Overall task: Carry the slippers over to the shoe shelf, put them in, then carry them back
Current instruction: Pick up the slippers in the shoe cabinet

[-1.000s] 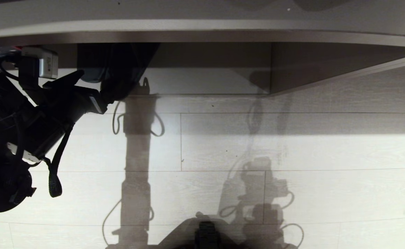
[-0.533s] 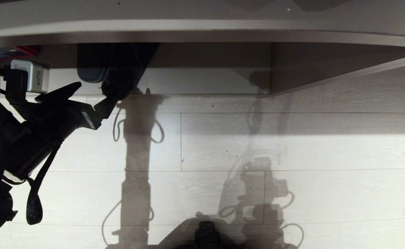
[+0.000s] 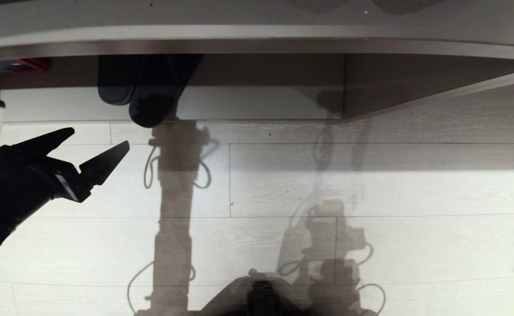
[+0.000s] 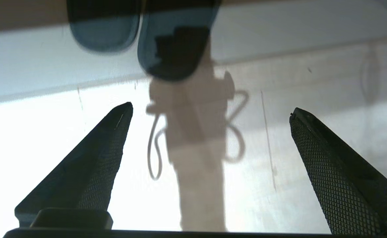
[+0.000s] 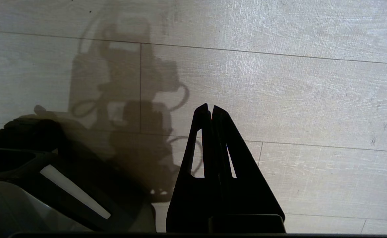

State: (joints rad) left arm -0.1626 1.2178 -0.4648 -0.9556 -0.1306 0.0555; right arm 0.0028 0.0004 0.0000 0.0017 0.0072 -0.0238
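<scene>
The two dark blue-grey slippers [image 3: 145, 90] lie side by side in the shoe shelf [image 3: 261, 105], heels out; one heel overhangs the cubby's front edge. In the left wrist view the slippers [image 4: 175, 49] sit ahead of the fingers, beyond the tips. My left gripper [image 3: 98, 137] hovers over the floor, in front of and to the left of the slippers, open and empty, its tips pointing toward the shelf. The left gripper [image 4: 211, 107] has only floor and shadow between its fingers. My right gripper [image 5: 210, 107] hangs shut above the floor, out of the head view.
The shelf's top board [image 3: 257, 44] runs across the far side, with a thin divider [image 3: 343, 85] right of the slippers and a red label [image 3: 15, 66] at far left. Pale plank floor [image 3: 371, 184] lies in front. My base [image 3: 262, 298] shows at the near edge.
My left gripper has drawn back out of the shelf, down and leftward away from the slippers, staying open. The slippers stay in the cubby. The right arm has not moved.
</scene>
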